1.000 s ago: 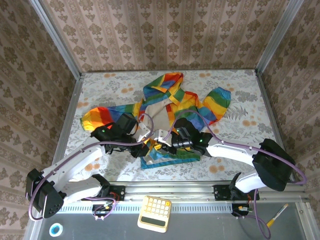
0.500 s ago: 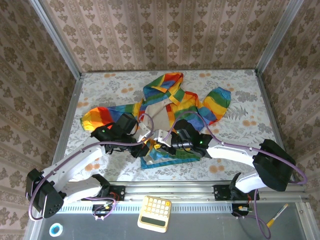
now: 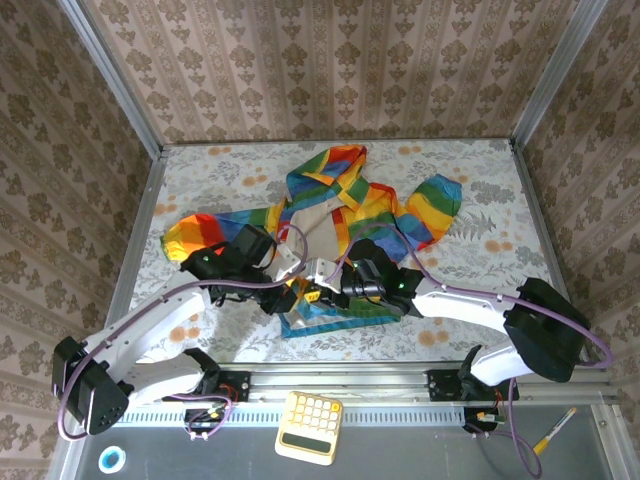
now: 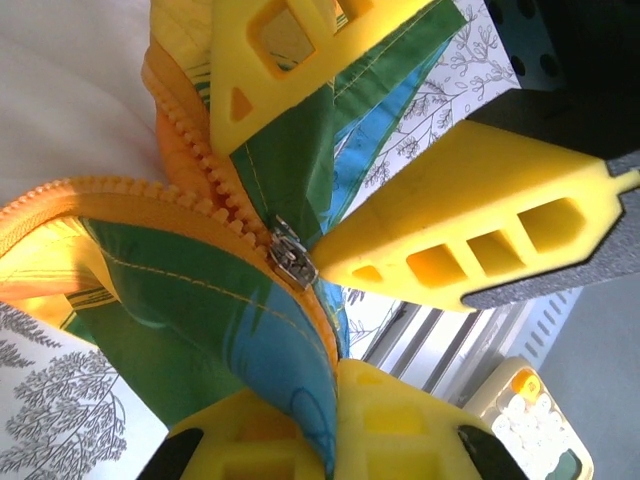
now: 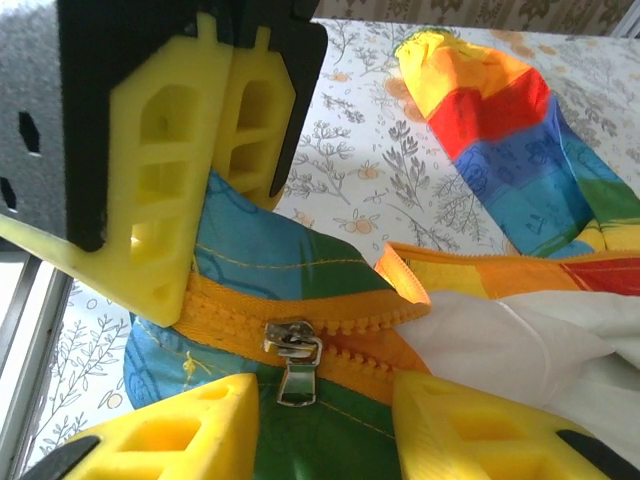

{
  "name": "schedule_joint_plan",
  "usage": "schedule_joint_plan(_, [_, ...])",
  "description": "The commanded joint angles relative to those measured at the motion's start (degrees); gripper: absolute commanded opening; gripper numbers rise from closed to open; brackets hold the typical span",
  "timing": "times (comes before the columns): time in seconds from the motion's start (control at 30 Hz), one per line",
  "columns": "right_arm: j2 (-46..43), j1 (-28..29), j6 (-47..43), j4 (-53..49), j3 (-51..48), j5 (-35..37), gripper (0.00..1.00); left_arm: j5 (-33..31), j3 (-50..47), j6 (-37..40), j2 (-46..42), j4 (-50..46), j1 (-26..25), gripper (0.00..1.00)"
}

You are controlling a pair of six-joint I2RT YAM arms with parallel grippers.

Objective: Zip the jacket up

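The rainbow-striped jacket [image 3: 335, 195] lies spread on the table, beige lining up and front open above the hem. My left gripper [image 4: 340, 378] is shut on the blue-green bottom hem beside the orange zipper [image 4: 190, 150]. The metal slider [image 5: 292, 340] sits low on the zipper, its pull tab [image 5: 297, 385] hanging loose. My right gripper [image 5: 325, 400] stands open, one yellow finger on each side of the tab, neither touching it. In the top view both grippers meet at the hem, the left gripper [image 3: 290, 297] beside the right gripper [image 3: 318, 291].
The jacket's sleeves [image 3: 200, 232] reach left and right [image 3: 435, 205] over the floral tablecloth [image 3: 500, 170]. A yellow calculator [image 3: 310, 425] lies past the near rail [image 3: 340, 380], with a pen [image 3: 550, 432] and a tape roll [image 3: 110, 460] on the lower ledge.
My right gripper's jaws have parted around the zipper pull. Both arms stay almost where they were at the hem, and the left keeps its hold.
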Motion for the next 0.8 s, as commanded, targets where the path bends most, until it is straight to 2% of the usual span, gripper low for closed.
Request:
schedule_joint_plan(0.0, [2.32, 1.11, -1.94, 3.31, 0.14, -1.67, 0.33, 3.57, 4.46, 6.38, 1.21, -1.27, -0.74, 0.00])
schedule_joint_plan(0.07, [2.59, 1.16, -2.30, 4.35, 0.06, -2.51, 0.28, 3.41, 5.82, 8.44, 1.84, -2.97, -0.73, 0.00])
schedule_joint_plan(0.27, [1.65, 1.13, -3.66, 5.41, -0.99, -2.99, 0.25, 3.58, 10.04, 16.26, 3.61, -7.79, -0.37, 0.00])
schedule_joint_plan(0.47, [-1.11, 1.16, -3.80, 8.85, -4.90, -0.22, 0.08, 2.45, 13.43, 22.39, 5.74, -10.65, 0.45, 0.00])
schedule_joint_plan(0.57, [-3.37, 1.12, -3.71, 11.06, -7.22, 1.44, 0.04, 1.26, 14.87, 25.36, 6.71, -11.55, 0.61, 0.00])
schedule_joint_plan(0.67, [-5.05, 1.11, -2.63, 12.81, -9.15, 2.79, 0.04, -0.07, 16.43, 27.87, 7.80, -12.41, 1.01, 0.00])
schedule_joint_plan(0.77, [-6.44, 0.38, 2.15, 16.53, -11.40, 2.52, 0.09, -1.41, 16.68, 30.23, 8.23, -11.86, 1.70, 0.00])
